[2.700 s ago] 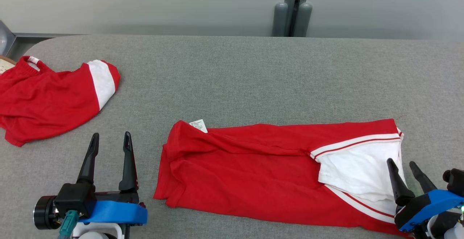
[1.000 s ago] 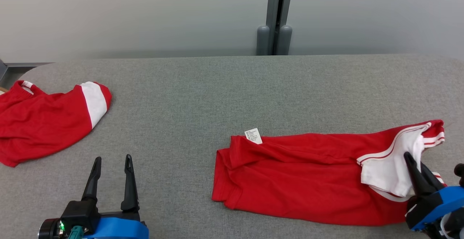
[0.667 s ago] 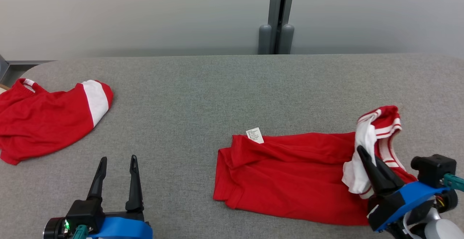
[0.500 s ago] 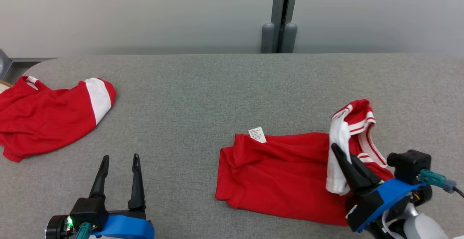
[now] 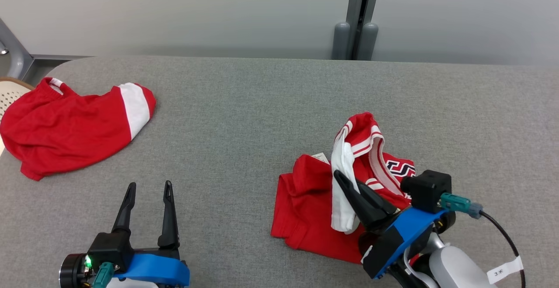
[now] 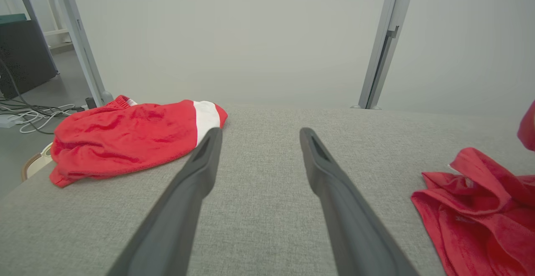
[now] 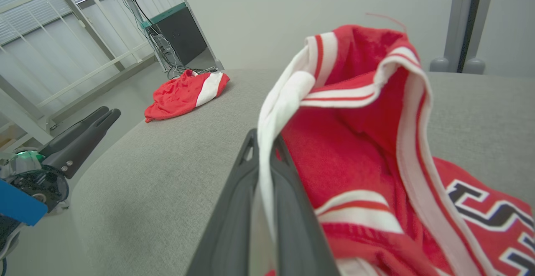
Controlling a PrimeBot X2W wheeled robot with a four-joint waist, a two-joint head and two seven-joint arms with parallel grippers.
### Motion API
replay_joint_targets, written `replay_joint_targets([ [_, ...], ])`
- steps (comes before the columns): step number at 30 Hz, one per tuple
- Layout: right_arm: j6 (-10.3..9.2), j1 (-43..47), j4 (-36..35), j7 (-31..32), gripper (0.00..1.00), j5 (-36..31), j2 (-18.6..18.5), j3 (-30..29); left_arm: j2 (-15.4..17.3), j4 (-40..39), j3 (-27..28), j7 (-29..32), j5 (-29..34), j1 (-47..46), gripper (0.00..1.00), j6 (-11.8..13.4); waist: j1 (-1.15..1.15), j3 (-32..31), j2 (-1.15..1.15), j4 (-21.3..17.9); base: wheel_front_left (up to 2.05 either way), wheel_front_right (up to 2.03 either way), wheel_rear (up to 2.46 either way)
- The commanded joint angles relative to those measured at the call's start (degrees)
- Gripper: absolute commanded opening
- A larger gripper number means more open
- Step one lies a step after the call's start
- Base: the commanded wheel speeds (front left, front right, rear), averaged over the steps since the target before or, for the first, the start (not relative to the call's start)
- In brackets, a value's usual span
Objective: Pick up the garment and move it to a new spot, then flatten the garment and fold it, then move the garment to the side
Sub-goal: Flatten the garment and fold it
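The garment [image 5: 314, 200] is a red shirt with white striped trim, lying at the right of the grey table. Its white sleeve end [image 5: 343, 166] is lifted and carried over the red body toward the left. My right gripper [image 5: 338, 179] is shut on that white fabric, which shows pinched between the fingers in the right wrist view [image 7: 264, 159]. The garment's red edge [image 6: 476, 200] shows at the right in the left wrist view. My left gripper [image 5: 148, 188] stands open over bare table at the front left, fingers [image 6: 205, 159] spread with nothing between them.
A second red and white garment [image 5: 74, 124] lies bunched at the table's far left edge, also seen as a red heap [image 6: 129, 136] and a small red pile [image 7: 186, 92]. A grey post [image 5: 358, 17] stands behind the table [image 5: 244, 104]. Racks and cables stand off to the left.
My right gripper has carried the white sleeve end up and leftward over the red body, folding the garment shorter. The left gripper stayed open. The camera shifted slightly.
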Motion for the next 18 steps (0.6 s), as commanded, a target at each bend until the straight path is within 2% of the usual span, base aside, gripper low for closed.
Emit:
replay_joint_targets([
  [1,0.01,-0.9,0.5,-0.5,0.0,0.1,0.4,0.6,0.0,0.1,0.2,0.0,0.0,-1.0,1.0,0.0,0.0,0.1,0.0,0.3,0.0,0.0,0.0],
  [11,0.01,-4.4,6.4,-3.1,0.0,1.7,2.4,3.9,0.0,0.6,0.2,0.0,0.3,-1.4,1.0,0.1,0.0,0.8,0.0,1.4,0.0,0.0,0.0],
  [12,0.01,-4.6,7.0,-3.4,0.42,1.7,2.5,4.1,0.0,0.6,0.3,0.0,0.3,-1.4,1.0,0.2,0.0,0.8,0.0,1.3,0.0,0.0,0.0],
  [13,0.01,-4.8,7.5,-3.7,1.0,1.9,2.6,4.5,0.0,0.6,0.3,0.0,0.2,-1.4,1.0,0.2,0.0,0.8,0.0,1.3,0.0,0.0,0.0],
  [18,0.01,-5.7,8.5,-6.2,1.0,2.3,1.9,4.6,0.0,1.0,0.6,0.0,-0.2,-1.1,1.0,-0.3,0.0,0.5,0.0,0.8,0.0,0.0,0.0],
])
